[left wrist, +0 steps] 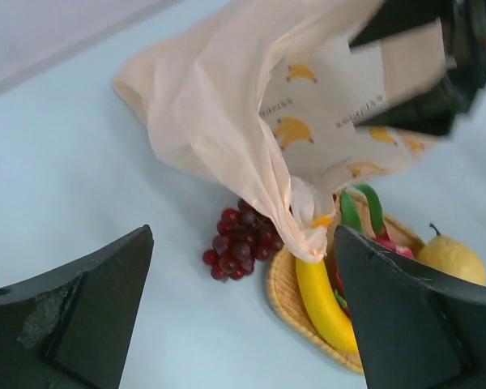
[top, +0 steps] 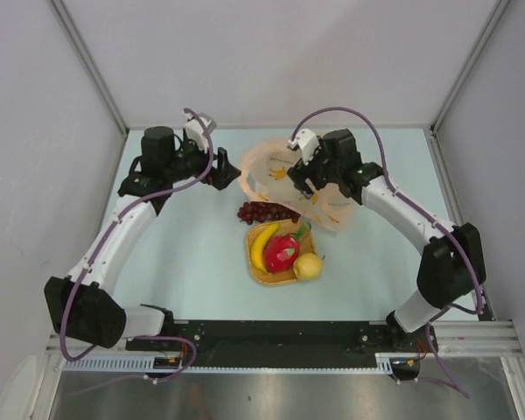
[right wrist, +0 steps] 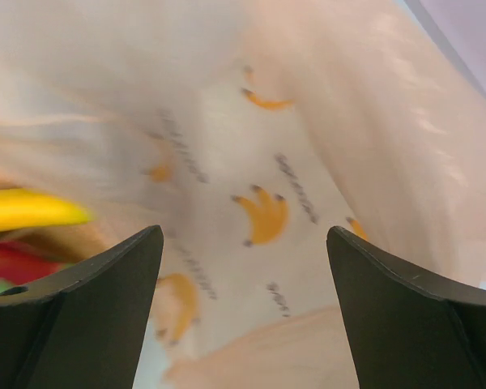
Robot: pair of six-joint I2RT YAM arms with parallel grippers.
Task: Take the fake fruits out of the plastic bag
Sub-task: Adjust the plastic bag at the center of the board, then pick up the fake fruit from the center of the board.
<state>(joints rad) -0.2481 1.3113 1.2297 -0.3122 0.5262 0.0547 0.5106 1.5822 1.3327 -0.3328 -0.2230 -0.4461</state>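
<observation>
The pale peach plastic bag [top: 261,166] [left wrist: 219,97] [right wrist: 308,121], printed with small bananas, hangs crumpled above the table's middle. One drooping corner reaches down to the tray's far edge. The fake fruits lie outside it. The dark red grapes [top: 261,212] [left wrist: 231,247] rest on the table. The banana [top: 264,245] [left wrist: 324,300], the red fruit with green tips [top: 285,252] and the round yellow fruit [top: 308,266] [left wrist: 454,258] sit in the woven tray [top: 271,278]. My left gripper [top: 231,171] [left wrist: 243,239] stands open just left of the bag, holding nothing. My right gripper [top: 299,182] [right wrist: 245,235] is open, held over the bag.
The orange woven tray [left wrist: 285,296] sits just in front of the bag, near the table's centre. Grey walls close in the table on the left, right and far sides. A black rail with both arm bases [top: 280,332] runs along the near edge.
</observation>
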